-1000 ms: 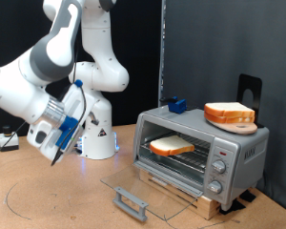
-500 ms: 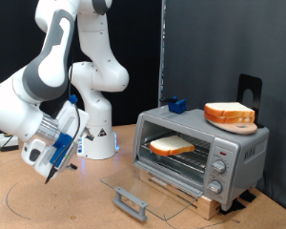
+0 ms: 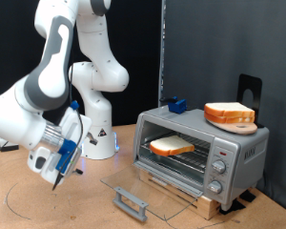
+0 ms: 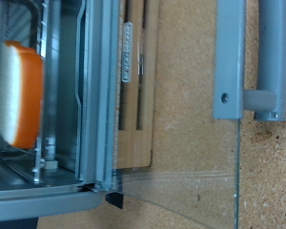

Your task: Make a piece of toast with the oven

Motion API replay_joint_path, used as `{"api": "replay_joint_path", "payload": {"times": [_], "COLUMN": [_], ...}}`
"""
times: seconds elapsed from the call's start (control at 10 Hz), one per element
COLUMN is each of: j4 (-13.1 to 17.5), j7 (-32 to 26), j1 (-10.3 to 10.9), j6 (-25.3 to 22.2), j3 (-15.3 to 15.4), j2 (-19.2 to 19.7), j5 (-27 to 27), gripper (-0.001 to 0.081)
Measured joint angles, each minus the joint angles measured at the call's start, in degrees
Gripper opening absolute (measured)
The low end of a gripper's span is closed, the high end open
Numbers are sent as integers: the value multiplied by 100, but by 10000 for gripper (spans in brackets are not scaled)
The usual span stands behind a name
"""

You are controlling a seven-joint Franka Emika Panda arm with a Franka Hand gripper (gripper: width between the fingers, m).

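The silver oven point(image 3: 229, 153) stands at the exterior view's right with its glass door point(image 3: 148, 183) folded down flat, grey bar handle point(image 3: 131, 202) nearest the camera. The piece of toast point(image 3: 170, 146) lies on the wire rack inside. My gripper point(image 3: 59, 172) hangs low over the table at the exterior view's left, well apart from the door, pointing down and toward the oven. In the wrist view I see the toast point(image 4: 19, 95) edge-on inside the oven's frame point(image 4: 97, 95), the door glass point(image 4: 191, 124) and the handle point(image 4: 272, 57); no fingers show there.
A stack of bread slices point(image 3: 229, 113) on a round board and a small blue block point(image 3: 176, 105) sit on the oven's top. A wooden slat base point(image 3: 181, 194) lies under the oven. The robot's white base point(image 3: 97, 134) stands behind, beside a black backdrop.
The arm swung down toward the table over the last second, and since half a second ago the gripper has shifted slightly toward the oven. Toast and door are unmoved.
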Motion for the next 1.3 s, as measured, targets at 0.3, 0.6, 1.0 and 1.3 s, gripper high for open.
{"api": "replay_joint_path", "payload": {"times": [0.3, 0.6, 1.0, 1.3], "j4": [-349, -443, -743, -1101], "j7": [-70, -70, -42, -90], "j1": [126, 172, 247, 298], "j6": [668, 941, 968, 937], "j3": [129, 218, 413, 676], "j2": [311, 591, 692, 596], "j5": [2, 29, 133, 487], "gripper": [801, 801, 801, 801]}}
